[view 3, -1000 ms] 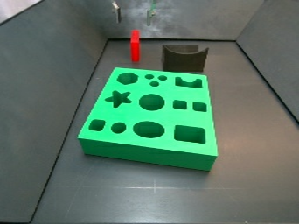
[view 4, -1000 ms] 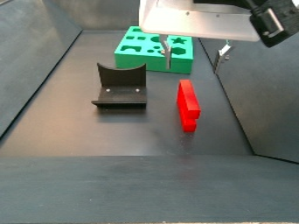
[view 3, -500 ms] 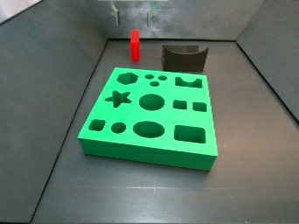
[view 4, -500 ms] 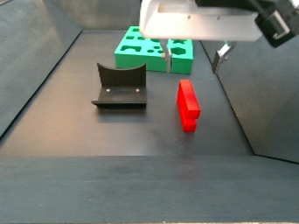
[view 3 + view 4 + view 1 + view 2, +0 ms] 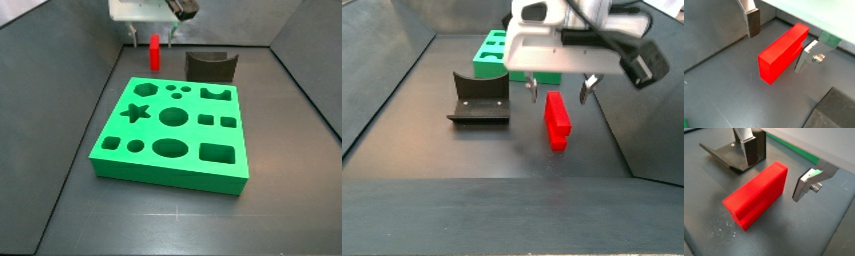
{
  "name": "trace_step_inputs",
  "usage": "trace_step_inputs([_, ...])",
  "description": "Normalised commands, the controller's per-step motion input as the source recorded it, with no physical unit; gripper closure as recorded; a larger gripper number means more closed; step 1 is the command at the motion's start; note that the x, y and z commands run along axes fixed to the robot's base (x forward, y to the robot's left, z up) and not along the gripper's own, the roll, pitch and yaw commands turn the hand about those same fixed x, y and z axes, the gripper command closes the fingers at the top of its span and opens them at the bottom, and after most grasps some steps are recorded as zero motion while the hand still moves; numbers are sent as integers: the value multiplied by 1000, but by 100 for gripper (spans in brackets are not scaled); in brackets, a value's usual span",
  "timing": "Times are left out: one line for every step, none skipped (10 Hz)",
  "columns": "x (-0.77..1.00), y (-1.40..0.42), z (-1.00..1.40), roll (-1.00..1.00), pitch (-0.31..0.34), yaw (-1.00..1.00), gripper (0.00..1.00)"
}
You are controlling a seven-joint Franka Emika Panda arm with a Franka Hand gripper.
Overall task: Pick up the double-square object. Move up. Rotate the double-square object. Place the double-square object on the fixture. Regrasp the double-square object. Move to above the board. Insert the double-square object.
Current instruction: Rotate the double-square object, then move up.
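Observation:
The double-square object (image 5: 556,122) is a bright red block standing on its long edge on the dark floor; it also shows in a side view (image 5: 155,52) and in both wrist views (image 5: 783,52) (image 5: 757,195). My gripper (image 5: 560,92) is open and low over the block. One finger (image 5: 753,22) and the other finger (image 5: 807,56) stand on either side of it with gaps, not touching. The gripper also shows in the wrist views (image 5: 775,52) (image 5: 773,183) and in a side view (image 5: 154,30). The dark fixture (image 5: 478,98) stands beside the block. The green board (image 5: 174,130) lies further off.
Grey walls enclose the floor on all sides (image 5: 80,90). The fixture (image 5: 737,155) is close to one finger in a wrist view. The board's edge (image 5: 500,55) lies behind the gripper. A wall runs near the block's other side (image 5: 616,120).
My gripper has come down from high above until its open fingers straddle the red block. The block, fixture and board have not moved.

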Motion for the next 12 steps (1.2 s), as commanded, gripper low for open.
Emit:
trace_step_inputs([39, 27, -1000, 68, -11, -19, 0])
trace_step_inputs([42, 25, -907, 76, -7, -18, 0])
trace_step_inputs([42, 25, -736, 89, -4, -18, 0])
trace_step_inputs([38, 21, -615, 98, -2, -16, 0])
trace_step_inputs([36, 16, -453, 110, -5, -16, 0])
trace_step_inputs([38, 17, -374, 117, -7, -16, 0])
trace_step_inputs([35, 12, -221, 128, -9, -15, 0])
trace_step_inputs([0, 0, 0, 0, 0, 0, 100])
trace_step_inputs([0, 0, 833, 0, 0, 0, 100])
trace_step_inputs([-8, -2, 822, -2, 6, 0, 100])
trace_step_inputs([-26, -8, 697, -15, 25, 5, 100])
trace_step_inputs([-20, -8, 613, -21, 26, 8, 100])
